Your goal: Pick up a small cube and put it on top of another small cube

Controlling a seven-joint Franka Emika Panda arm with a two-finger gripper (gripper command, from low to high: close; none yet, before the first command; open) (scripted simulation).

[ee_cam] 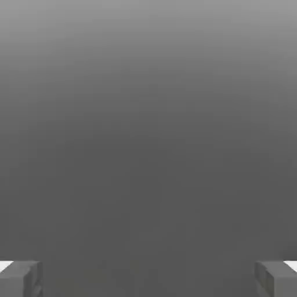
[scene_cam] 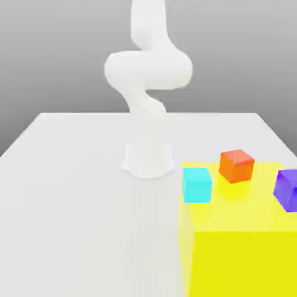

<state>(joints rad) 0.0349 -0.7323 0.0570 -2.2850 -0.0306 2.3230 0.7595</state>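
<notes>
A plain grey background stands behind a white desk (scene_cam: 69, 203). Where the small green cube lies I cannot tell, and this is my first risk: if I go down before I find it, I may close on a wrong cube. The ones I see are a cyan cube (scene_cam: 197, 185), an orange-red cube (scene_cam: 236, 166) and a purple cube (scene_cam: 287, 190). All three seem to stand on top of a big yellow block (scene_cam: 243, 261) at the exterior view's right. The cyan one is at the block's left edge, so I judge that a small push could tip it over the edge. The orange-red one is near it, and a wide approach could knock one while reaching the other. My fingers (ee_cam: 20, 277) are spread wide and released, with nothing between them but grey. My arm (scene_cam: 148, 69) rises folded from its base at the desk's middle, well apart from the cubes. The long reach to the block's top could end in a hit on its side.
</notes>
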